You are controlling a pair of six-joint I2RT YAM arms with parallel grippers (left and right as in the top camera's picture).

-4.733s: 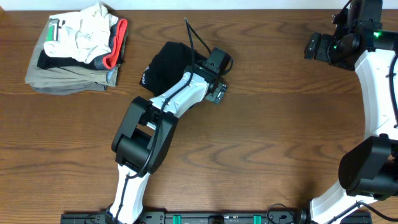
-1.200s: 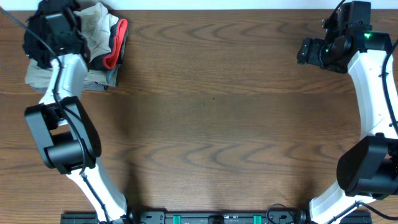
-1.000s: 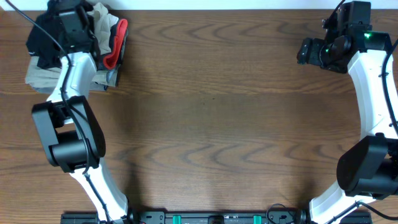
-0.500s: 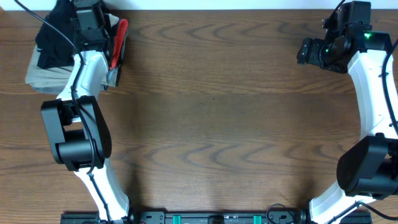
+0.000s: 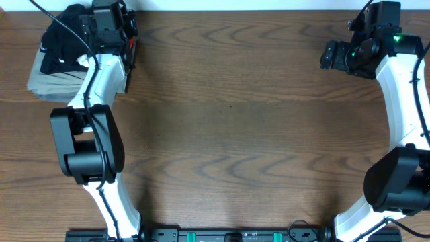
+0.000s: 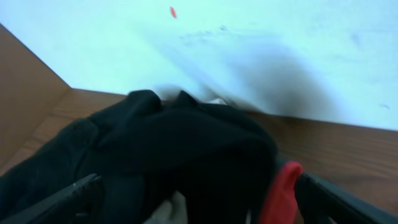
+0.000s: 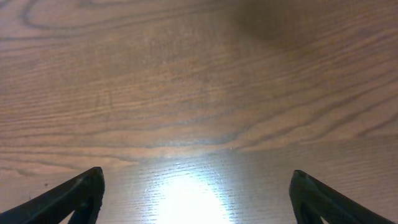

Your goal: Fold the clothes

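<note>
One black top (image 5: 59,46) lies in a rumpled mound at the far left corner of the table (image 5: 235,121), on top of a stack of other garments (image 5: 50,86). From overhead, the stack's beige bottom layer shows past the black cloth on the near side. A strip of red trim (image 5: 131,46) shows on the side facing the table's middle.

My left gripper (image 5: 111,23) hangs over the inner edge of that pile, with the arm stretched out to reach it. In my left wrist view the black top (image 6: 186,143) fills the lower middle of the picture in dark folds. My left gripper (image 6: 199,180) is spread wide: one finger is at each lower corner, and the cloth lies between and below them. I cannot tell whether either finger touches the fabric. The red trim (image 6: 281,186) pokes up just inside the right-hand finger, and a scrap of pale cloth shows at the bottom edge. A white wall (image 6: 261,56) rises behind the pile.

My right gripper (image 5: 332,54) is well apart from all this, at the far right corner. In its wrist view my right gripper (image 7: 196,179) is also spread wide, with only bare wood grain of the table (image 7: 199,74) under it.
</note>
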